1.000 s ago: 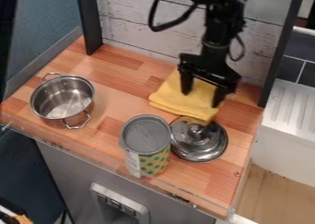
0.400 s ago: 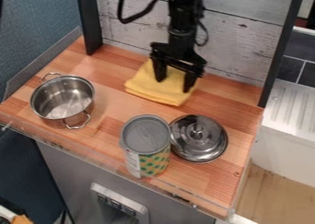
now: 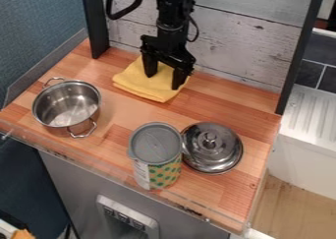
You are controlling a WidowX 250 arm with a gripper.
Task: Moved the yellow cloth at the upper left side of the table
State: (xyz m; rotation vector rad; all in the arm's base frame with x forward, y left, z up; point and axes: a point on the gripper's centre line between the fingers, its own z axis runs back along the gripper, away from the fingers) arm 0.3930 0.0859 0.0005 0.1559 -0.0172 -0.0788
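The end effector (image 3: 163,81) stands with its fingers apart at the yellow cloth (image 3: 140,83), near the back edge of the table (image 3: 230,100); a gap separates cloth and pot (image 3: 47,122). The can (image 3: 156,157) by the front edge wears a dotted label (image 3: 164,175).

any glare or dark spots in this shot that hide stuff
camera view: bright glints on the metal lid and inside the pot, though both outlines stay readable; the black gripper is so dark that little surface detail shows; the yellow cloth has no harsh glare, but the gripper blocks part of it
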